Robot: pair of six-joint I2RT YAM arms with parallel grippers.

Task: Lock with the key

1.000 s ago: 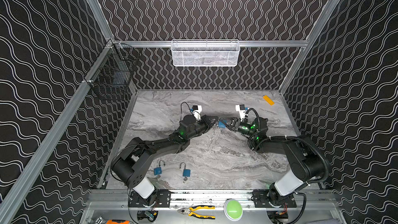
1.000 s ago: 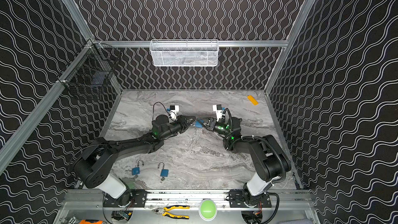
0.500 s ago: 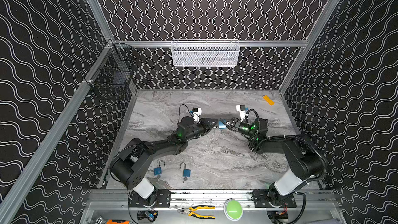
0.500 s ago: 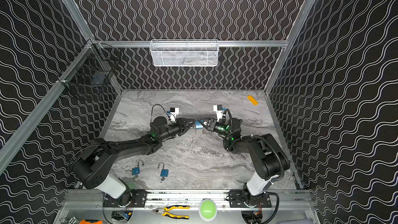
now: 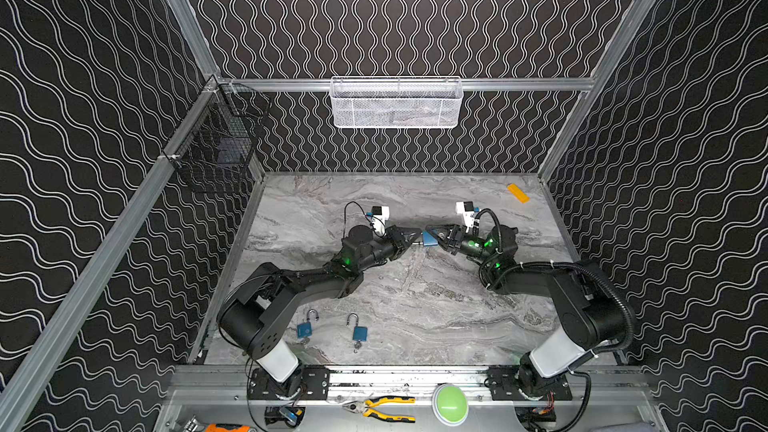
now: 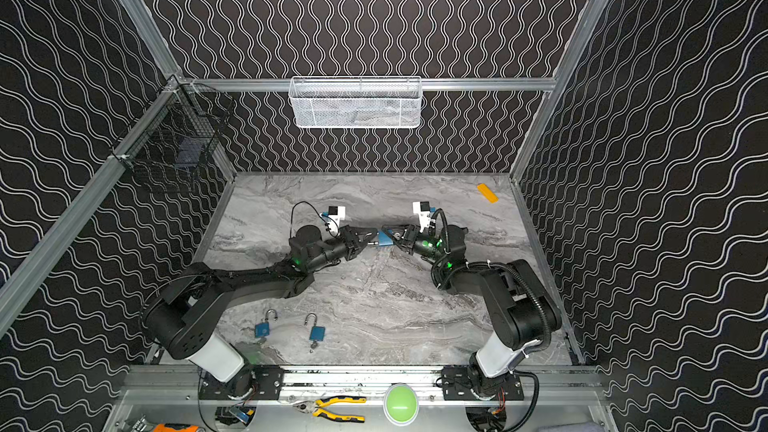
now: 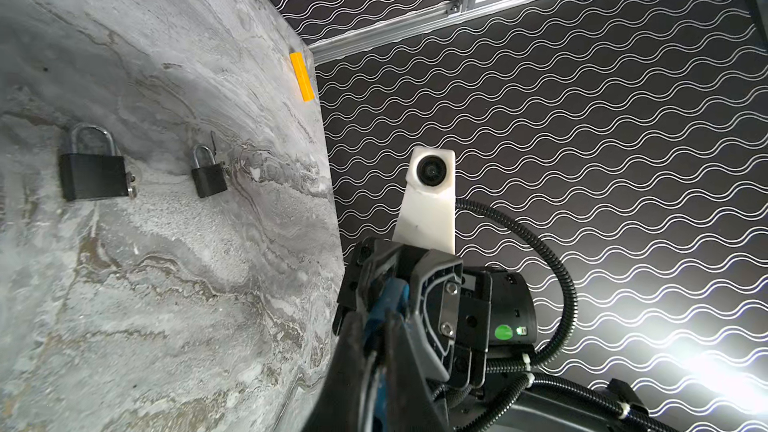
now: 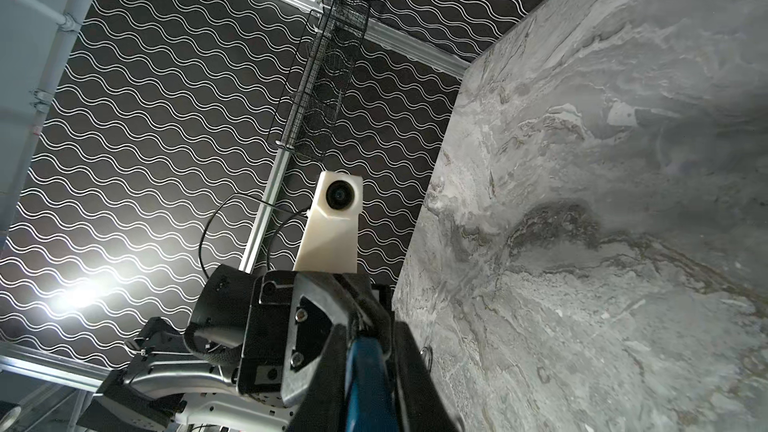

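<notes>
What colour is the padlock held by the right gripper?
Blue. The padlock in the right gripper shows best in a top view.

Top views evenly lit, sharp; wrist views show glare on wall (image 7: pixel 706 371).

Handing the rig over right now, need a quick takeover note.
Left gripper: shut, apparently on the key at the end of the blue padlock.
Right gripper: shut on the blue padlock, above the table middle.
Two spare padlocks lie near the left arm's base, shackles open.
Done: padlock gripped, key at it.
Left: turn key, confirm locked; its shackle is hidden.
</notes>
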